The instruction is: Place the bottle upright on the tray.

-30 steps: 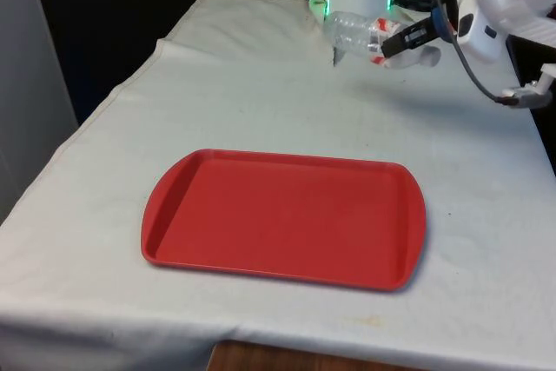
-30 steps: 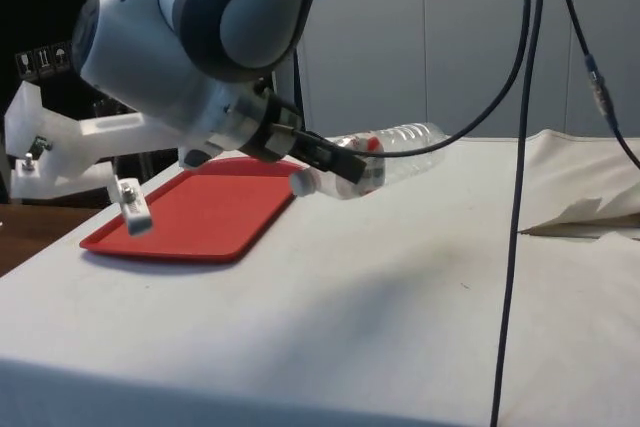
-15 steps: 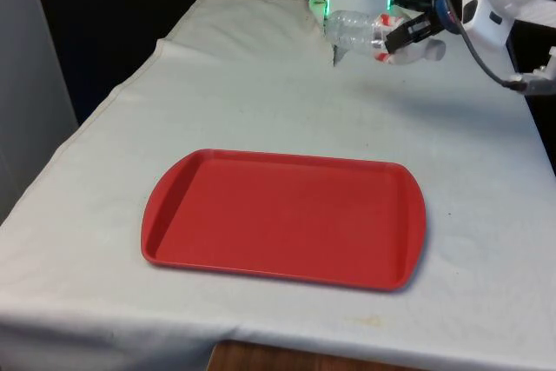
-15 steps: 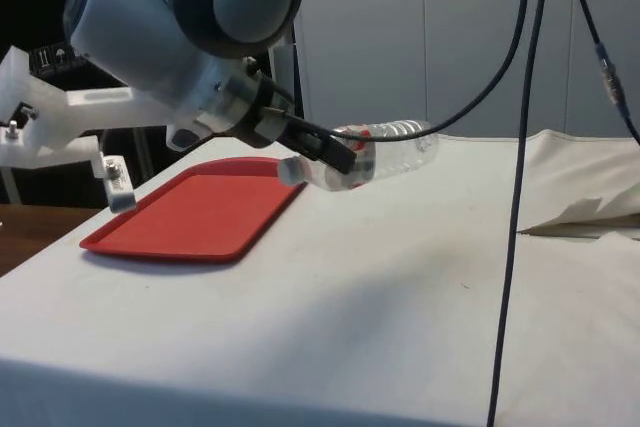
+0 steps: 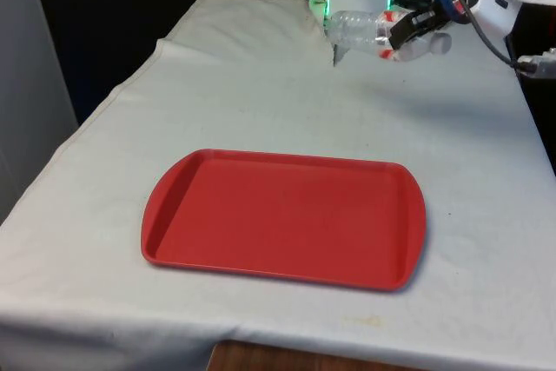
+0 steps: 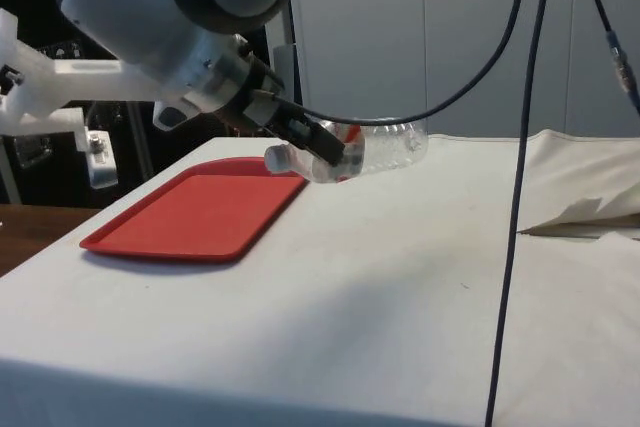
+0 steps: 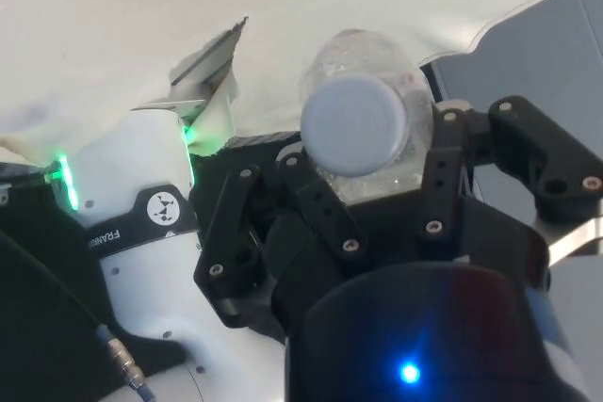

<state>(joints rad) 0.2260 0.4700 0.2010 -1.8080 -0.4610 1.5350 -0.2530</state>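
The bottle [image 5: 358, 29] is a clear plastic one with a red label and a pale cap, and it hangs in the air over the far end of the table [image 5: 261, 93], lying nearly level rather than upright. In the front view its long axis runs across the table: the base points to the front view's left, the cap to the front view's right. In the side view the bottle [image 6: 385, 145] tilts a little, its cap end lower and nearer the tray [image 6: 200, 212], its base raised toward the far side. The gripper [image 5: 408, 30] pinches the bottle at the neck end, close to the label, with a black finger on either side. In the wrist view the cap [image 7: 355, 125] faces the camera squarely, and the fingers [image 7: 320, 204] press on the bottle's shoulders from both sides.

The red tray [image 5: 174, 206] lies flat on the white cloth at the near end of the table, well apart from the bottle, its long side across the table.
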